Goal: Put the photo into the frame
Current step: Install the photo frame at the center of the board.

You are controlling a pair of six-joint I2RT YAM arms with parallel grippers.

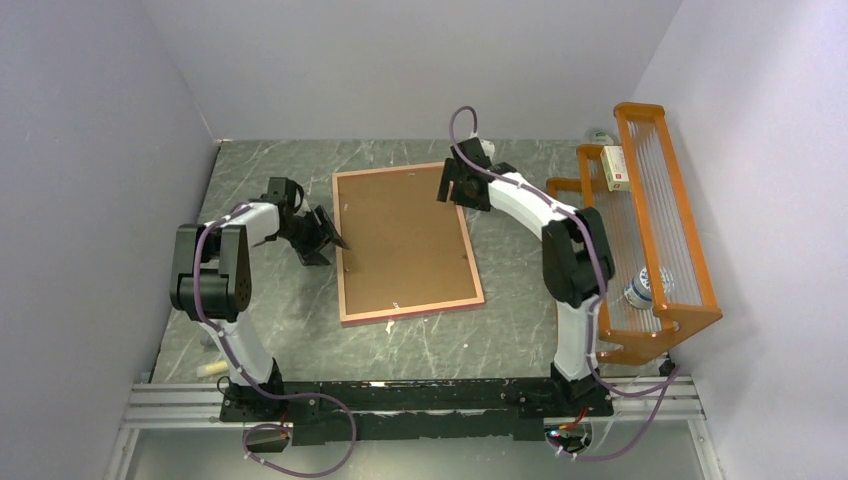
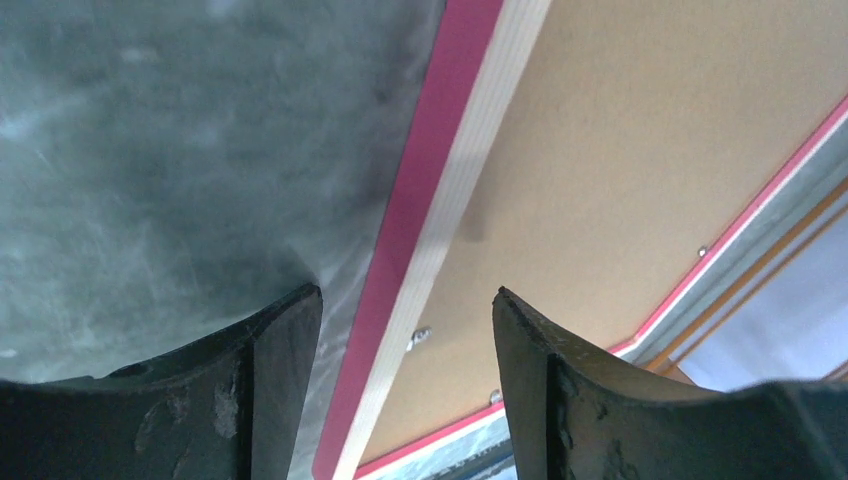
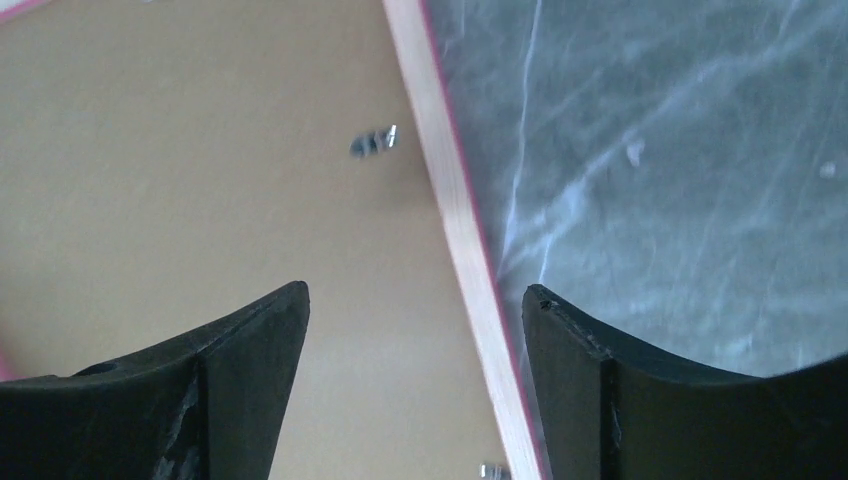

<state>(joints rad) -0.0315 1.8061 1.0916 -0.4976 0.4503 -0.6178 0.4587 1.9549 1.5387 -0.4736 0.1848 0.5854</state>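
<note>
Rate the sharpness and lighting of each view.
Top view: even, soft light, sharp, with little shadow round the frame. Left wrist: table out of focus, fingers clearer. Right wrist: soft throughout, a clip on the backing smeared.

Dark marbled table (image 1: 270,320) has the frame (image 1: 410,310) lying flat, back up. One long edge sits between the left gripper (image 2: 405,300) jaws, the other between the right gripper (image 3: 415,295) jaws. An orange rack (image 1: 640,108) stands well right of those.
</note>
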